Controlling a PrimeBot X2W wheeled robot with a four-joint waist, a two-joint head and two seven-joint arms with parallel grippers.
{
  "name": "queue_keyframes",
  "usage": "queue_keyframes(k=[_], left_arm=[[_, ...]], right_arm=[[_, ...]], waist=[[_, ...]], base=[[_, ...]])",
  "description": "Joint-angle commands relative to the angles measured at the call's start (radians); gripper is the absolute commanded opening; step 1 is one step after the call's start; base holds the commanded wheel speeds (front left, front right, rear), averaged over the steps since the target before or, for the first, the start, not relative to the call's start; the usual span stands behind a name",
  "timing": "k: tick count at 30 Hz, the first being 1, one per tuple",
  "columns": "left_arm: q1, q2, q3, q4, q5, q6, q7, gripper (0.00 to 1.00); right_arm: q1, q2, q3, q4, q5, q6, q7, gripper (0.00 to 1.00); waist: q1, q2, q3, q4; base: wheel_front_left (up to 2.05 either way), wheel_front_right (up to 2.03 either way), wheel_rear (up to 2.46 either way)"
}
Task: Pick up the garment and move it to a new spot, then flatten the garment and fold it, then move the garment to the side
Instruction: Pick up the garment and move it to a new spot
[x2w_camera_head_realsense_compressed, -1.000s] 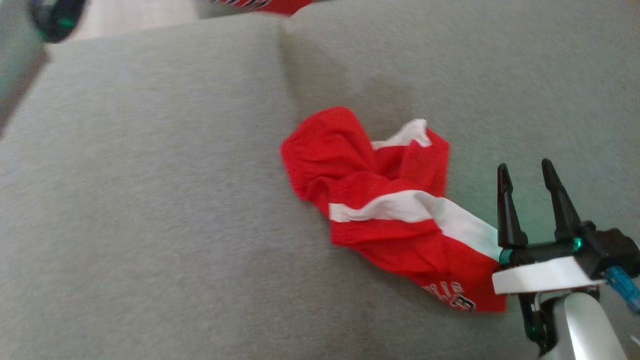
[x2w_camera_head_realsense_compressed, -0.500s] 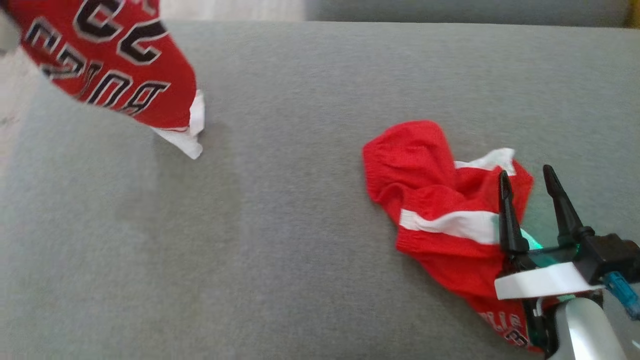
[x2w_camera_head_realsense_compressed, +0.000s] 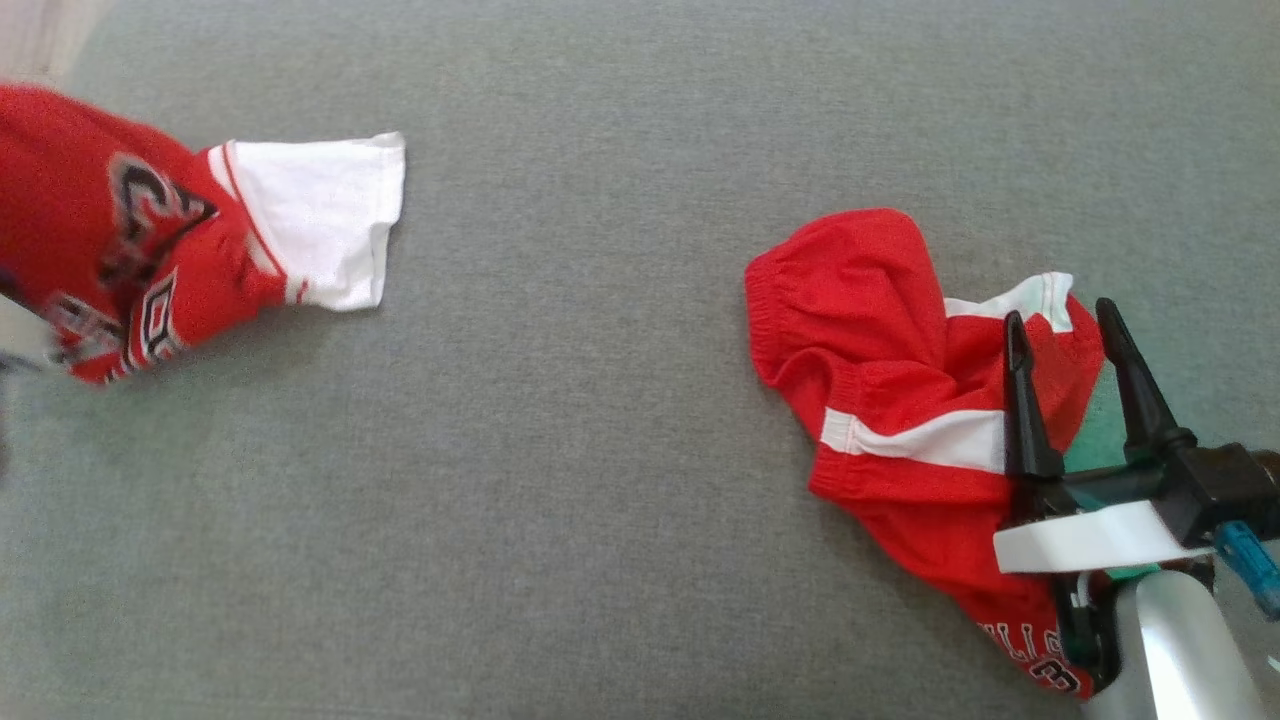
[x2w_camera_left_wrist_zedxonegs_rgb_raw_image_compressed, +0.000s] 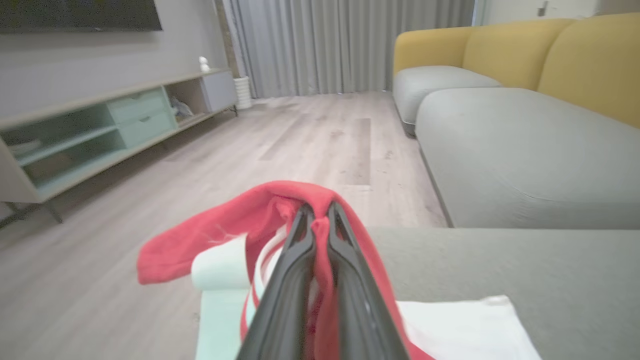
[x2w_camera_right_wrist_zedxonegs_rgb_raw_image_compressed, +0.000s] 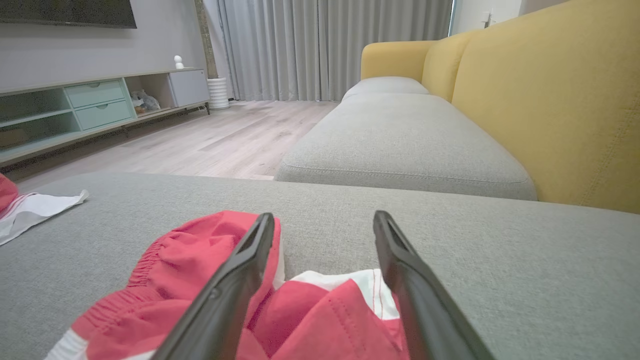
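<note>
Far out at 9 o'clock in the head view, on the grey sofa cushion (x2w_camera_head_realsense_compressed: 600, 450), sits the jersey (x2w_camera_head_realsense_compressed: 150, 260): red body with black-and-white lettering, and one white sleeve (x2w_camera_head_realsense_compressed: 310, 210) spread flat on the cushion. The body is blurred and runs off the frame edge, so you cannot read its full outline.

Left tool (x2w_camera_left_wrist_zedxonegs_rgb_raw_image_compressed: 319, 212): fingers pressed together on a pinched ridge of the red cloth, which drapes off both sides of them. Right tool (x2w_camera_head_realsense_compressed: 1060, 313): fingers spread wide and holding nothing, poised over the crumpled red shorts (x2w_camera_head_realsense_compressed: 880, 330) at 3 to 4 o'clock, well apart from the jersey.

Handling, judged: light, limp, thin sports knit, probably a little slick. It has no stiffness, so expect it to sag and bunch from a single pinch, and a loose fold could slide out. For flattening, you would do better with two holds on stitched edges: shoulder seam and hem, or both hem corners.

Orientation: the sleeve cuff opens toward 3 o'clock. The visible part runs roughly along the 9-to-3 line, with the body end dipping toward 8. You cannot tell the true long axis while the body is bunched.
</note>
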Motion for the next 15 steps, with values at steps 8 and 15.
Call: queue_keyframes(k=[8, 15], left_arm=[[0.23, -0.119, 0.258, -0.072, 0.161, -0.02, -0.005, 1.0], [0.423, -0.283, 0.566, -0.265, 0.328, -0.012, -0.005, 1.0]], right_arm=[[-0.024, -0.005, 0.028, -0.038, -0.008, 0.007, 0.0, 1.0], [0.004, -0.005, 0.017, -0.036, 0.039, 0.007, 0.0, 1.0]], waist=[[-0.0001, 0.0, -0.023, -0.049], [-0.0001, 0.0, -0.105, -0.094]], base=[[0.0, 0.0, 0.0], [0.0, 0.0, 0.0]])
